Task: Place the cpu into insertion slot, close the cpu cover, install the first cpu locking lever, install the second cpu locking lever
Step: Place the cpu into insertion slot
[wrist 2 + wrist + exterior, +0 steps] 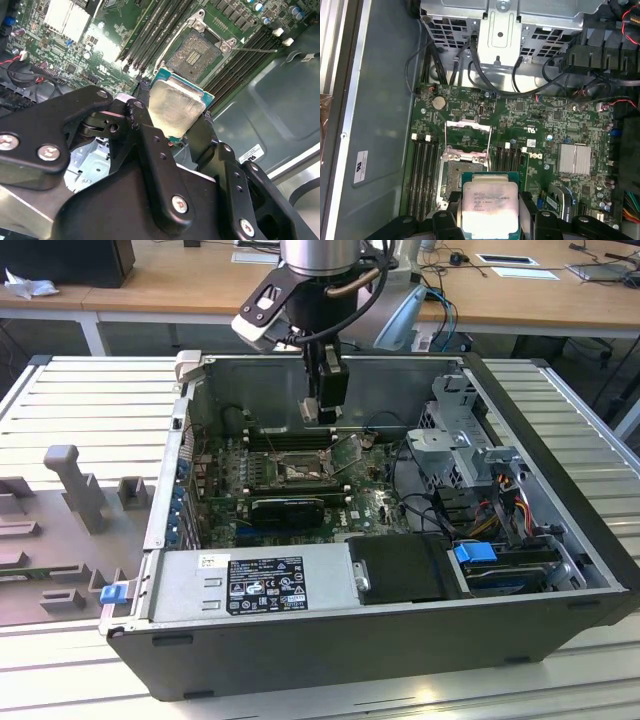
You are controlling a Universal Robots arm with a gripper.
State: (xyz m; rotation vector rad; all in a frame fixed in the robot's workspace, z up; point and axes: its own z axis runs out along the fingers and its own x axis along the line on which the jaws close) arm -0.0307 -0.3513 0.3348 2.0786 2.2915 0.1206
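My gripper [175, 116] is shut on the cpu [176, 106], a flat square chip with a pale silvery top and a green rim, pinched by two opposite edges between the black fingers [142, 97]. In the first wrist view the cpu [490, 207] hangs just off the insertion slot [456, 177], a dark square recess in the green board, partly overlapping its near edge. The insertion slot [196, 52] lies bare, with nothing in it. The cpu cover [468, 134] stands swung open beyond the slot. In the exterior view the gripper [322, 418] hovers above the insertion slot [300, 472] inside the open computer case.
Long black memory slots [422, 180] flank the socket on both sides. A silver heatsink [574, 159] sits on the board. The case holds a silver power supply [405, 568], a metal drive cage [460, 440] and loose cables [500, 505]. A grey fixture [70, 480] stands outside the case.
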